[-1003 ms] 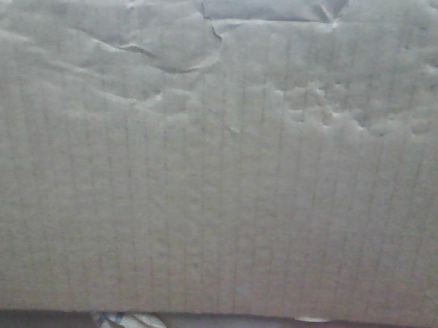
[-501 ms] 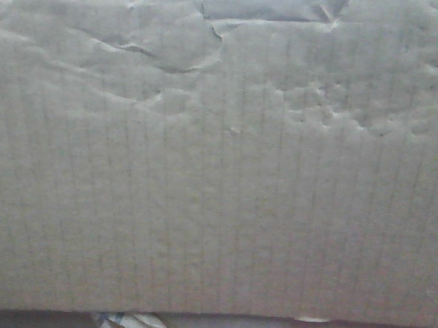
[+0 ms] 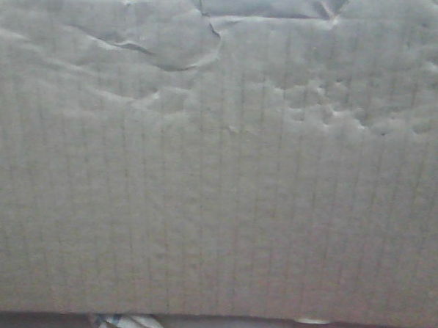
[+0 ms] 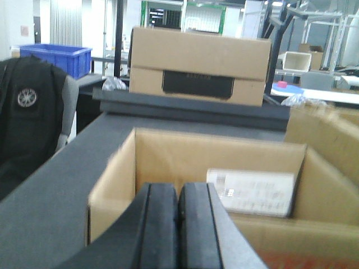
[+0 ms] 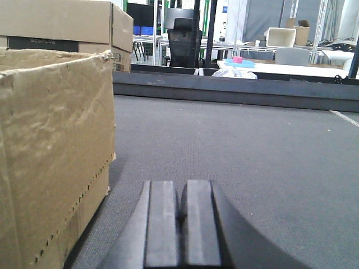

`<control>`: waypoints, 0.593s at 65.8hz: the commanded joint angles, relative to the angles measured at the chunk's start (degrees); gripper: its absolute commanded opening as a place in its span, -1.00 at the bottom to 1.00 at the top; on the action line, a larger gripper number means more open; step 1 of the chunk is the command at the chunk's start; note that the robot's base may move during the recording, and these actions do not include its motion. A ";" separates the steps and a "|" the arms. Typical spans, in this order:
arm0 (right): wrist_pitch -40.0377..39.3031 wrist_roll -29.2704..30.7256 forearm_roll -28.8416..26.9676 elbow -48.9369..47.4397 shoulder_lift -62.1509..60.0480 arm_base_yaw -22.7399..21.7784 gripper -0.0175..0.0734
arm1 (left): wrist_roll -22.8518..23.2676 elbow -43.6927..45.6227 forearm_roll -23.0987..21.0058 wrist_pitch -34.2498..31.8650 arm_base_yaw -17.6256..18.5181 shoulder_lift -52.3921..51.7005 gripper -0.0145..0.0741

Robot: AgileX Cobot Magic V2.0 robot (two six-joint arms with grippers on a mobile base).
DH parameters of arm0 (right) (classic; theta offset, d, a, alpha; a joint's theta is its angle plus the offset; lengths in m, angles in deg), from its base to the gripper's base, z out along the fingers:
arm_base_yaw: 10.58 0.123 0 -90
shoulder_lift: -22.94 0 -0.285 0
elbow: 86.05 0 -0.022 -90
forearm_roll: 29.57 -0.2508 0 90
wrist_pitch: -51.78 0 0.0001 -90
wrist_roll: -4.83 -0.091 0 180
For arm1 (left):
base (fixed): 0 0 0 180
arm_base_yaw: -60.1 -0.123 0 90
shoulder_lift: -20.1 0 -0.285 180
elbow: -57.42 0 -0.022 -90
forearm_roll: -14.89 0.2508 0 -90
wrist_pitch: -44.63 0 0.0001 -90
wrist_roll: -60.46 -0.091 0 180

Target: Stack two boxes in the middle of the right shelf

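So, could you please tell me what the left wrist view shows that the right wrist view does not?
Only the left wrist view shows an open box with a white label inside it, a blue bin and a black jacket. Only the right wrist view shows a dented box seen from outside and an office chair. Both show a shut claw low in the picture, the left claw and the right claw, along with brown cardboard and a grey surface.
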 commanded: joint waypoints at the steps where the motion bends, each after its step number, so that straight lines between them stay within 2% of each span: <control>1: -1.05 0.18 -0.36 0.00 -0.15 -0.23 -0.97 | 0.03 5.38 0.28 4.48 -0.11 0.10 -0.92; 15: -1.05 0.18 -0.36 0.00 -0.15 -0.23 -0.97 | 0.03 19.93 0.28 15.68 -0.11 9.03 -0.92; 26: -1.05 0.18 -0.36 0.00 -0.15 -0.23 -0.97 | -0.08 33.09 0.28 30.77 -0.11 22.54 -0.92; 35: -1.05 0.18 -0.36 0.00 -0.15 -0.23 -0.97 | -1.93 42.46 -0.61 44.00 -0.11 33.85 -0.92; 39: -1.05 0.18 -0.36 0.00 -0.15 -0.23 -0.97 | -1.93 45.36 -0.61 45.93 -0.11 38.30 -0.92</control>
